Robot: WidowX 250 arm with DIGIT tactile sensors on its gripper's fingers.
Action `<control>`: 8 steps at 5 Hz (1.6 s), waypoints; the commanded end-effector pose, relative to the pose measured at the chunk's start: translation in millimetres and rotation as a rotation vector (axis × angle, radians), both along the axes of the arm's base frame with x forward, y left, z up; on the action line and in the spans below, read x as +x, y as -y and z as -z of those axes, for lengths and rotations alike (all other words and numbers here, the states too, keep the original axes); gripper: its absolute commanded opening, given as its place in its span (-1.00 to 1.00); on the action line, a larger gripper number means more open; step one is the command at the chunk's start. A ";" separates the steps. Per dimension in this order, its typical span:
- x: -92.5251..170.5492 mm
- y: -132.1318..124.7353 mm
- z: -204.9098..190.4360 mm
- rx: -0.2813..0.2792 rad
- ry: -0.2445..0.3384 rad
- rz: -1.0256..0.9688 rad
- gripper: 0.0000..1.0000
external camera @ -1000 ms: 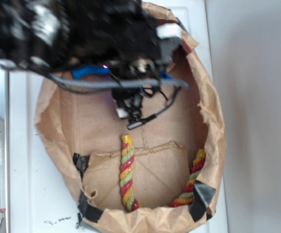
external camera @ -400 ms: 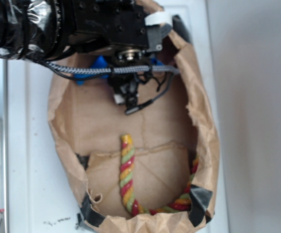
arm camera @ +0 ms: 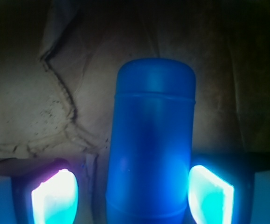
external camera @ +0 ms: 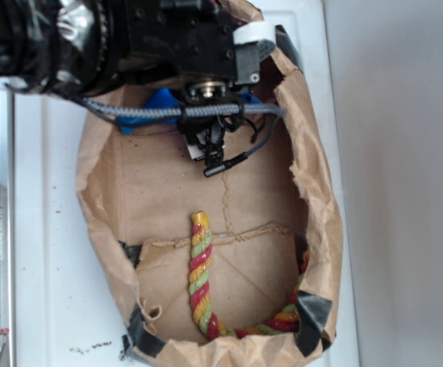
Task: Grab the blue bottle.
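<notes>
In the wrist view your gripper [arm camera: 132, 196] stands with its jaws apart. The left finger [arm camera: 55, 198] is clear of the blue bottle [arm camera: 149, 140]; the right finger [arm camera: 209, 193] sits just beside its wall. The bottle lies on the brown paper between them. From outside, the bottle [external camera: 154, 105] rests at the far end of the paper bag [external camera: 320, 229], mostly under the arm [external camera: 129, 38]. The twisted rope [external camera: 200, 275] lies at the bag's near edge.
</notes>
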State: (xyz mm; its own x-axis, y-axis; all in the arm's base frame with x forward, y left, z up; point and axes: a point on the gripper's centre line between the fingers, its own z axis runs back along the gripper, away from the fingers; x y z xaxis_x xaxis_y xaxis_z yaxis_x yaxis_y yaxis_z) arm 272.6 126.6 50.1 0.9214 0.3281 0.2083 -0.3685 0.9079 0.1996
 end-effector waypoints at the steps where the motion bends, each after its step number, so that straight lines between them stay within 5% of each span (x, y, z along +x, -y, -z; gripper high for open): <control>1: 0.4 -4.0 -8.3 0.016 0.029 -0.029 -1.00; 2: -0.1 -2.3 -5.8 0.048 0.041 -0.033 -1.00; 3: -6.1 4.6 -18.9 0.001 0.052 -0.024 -1.00; 4: -8.5 23.5 -56.2 -0.116 0.065 0.012 -1.00; 5: -9.1 44.1 -90.8 -0.153 0.073 0.005 -1.00; 6: -4.7 63.1 -113.3 -0.142 0.004 0.010 -1.00; 8: -7.7 102.1 -159.7 -0.205 0.011 0.057 -1.00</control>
